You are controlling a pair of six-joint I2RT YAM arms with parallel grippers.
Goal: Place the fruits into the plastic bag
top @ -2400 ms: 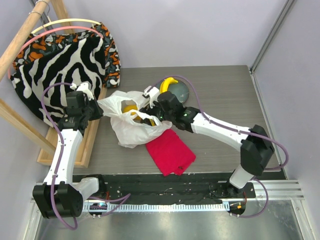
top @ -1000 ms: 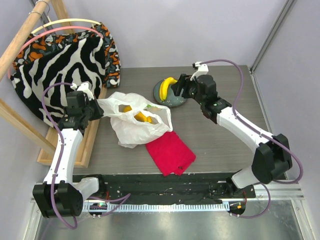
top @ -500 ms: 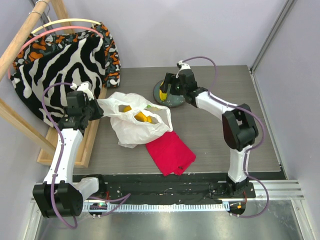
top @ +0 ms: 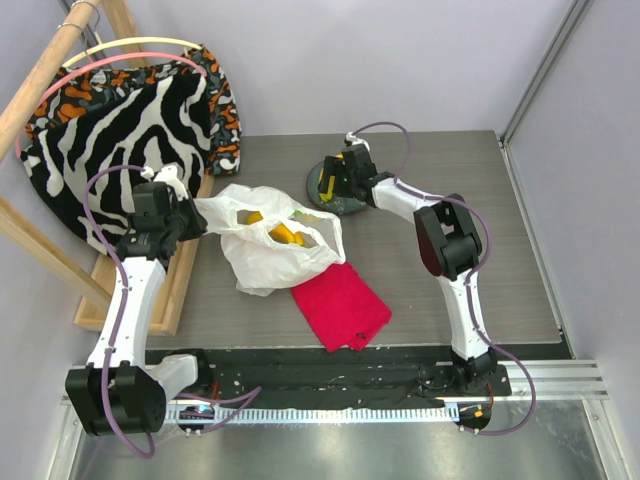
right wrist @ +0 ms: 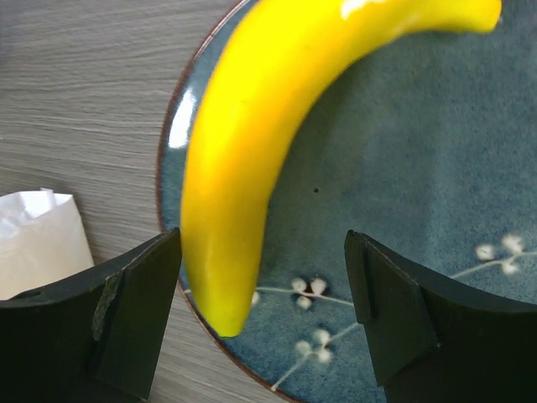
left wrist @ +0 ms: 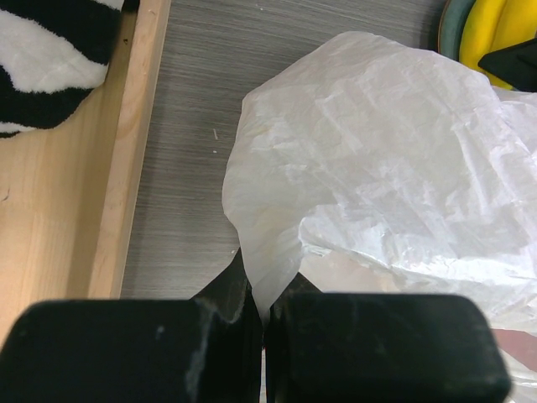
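Note:
The white plastic bag [top: 268,262] lies open on the table, with yellow and orange fruits [top: 283,234] inside it. My left gripper [top: 186,222] is shut on the bag's left edge [left wrist: 277,252], holding it up. A yellow banana [right wrist: 252,151] lies on the dark blue-green plate [right wrist: 403,168] behind the bag. My right gripper [right wrist: 264,315] hangs open just above the plate. The banana's tip sits between its fingers, close to the left finger [right wrist: 134,315]. From above, the right gripper [top: 335,182] covers most of the banana [top: 324,184].
A red folded cloth [top: 340,305] lies in front of the bag. Zebra-striped fabric [top: 130,130] hangs on a wooden frame [top: 178,285] at the left. The plate's rim [left wrist: 447,29] and the banana [left wrist: 495,29] show at the top right of the left wrist view.
My right arm has left the bag, swung back to the plate and come down over the banana with its jaws opening wider. The left gripper and bag have not moved.

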